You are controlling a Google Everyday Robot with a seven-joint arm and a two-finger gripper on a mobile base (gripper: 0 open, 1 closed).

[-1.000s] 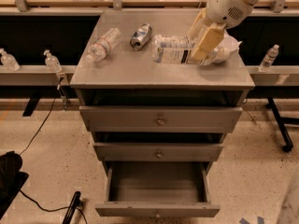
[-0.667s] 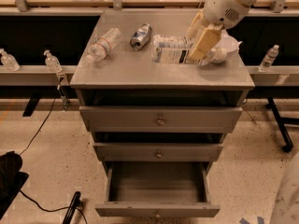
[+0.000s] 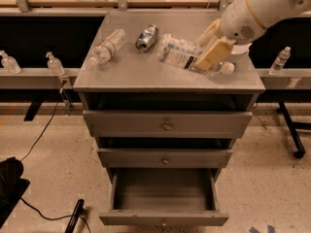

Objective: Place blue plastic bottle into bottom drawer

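The blue plastic bottle point(image 3: 178, 54) lies on its side on the grey cabinet top point(image 3: 146, 74), right of centre, with its white cap point(image 3: 226, 68) pointing right. My gripper point(image 3: 213, 43) is down at the bottle's cap end, touching or straddling it, with the white arm reaching in from the upper right. The bottom drawer point(image 3: 164, 218) is pulled open below and its inside looks empty. The two shallower drawers above it are partly open.
A slimmer clear bottle with a red-white label point(image 3: 106, 46) lies at the top's left. A crushed silver-blue can point(image 3: 146, 37) lies at the back centre. Small bottles point(image 3: 54, 63) stand on side ledges. A black cable point(image 3: 43, 130) runs over the floor at left.
The gripper has stayed at the bottle's cap end with only a slight shift. The bottle lies in nearly the same place on the cabinet top.
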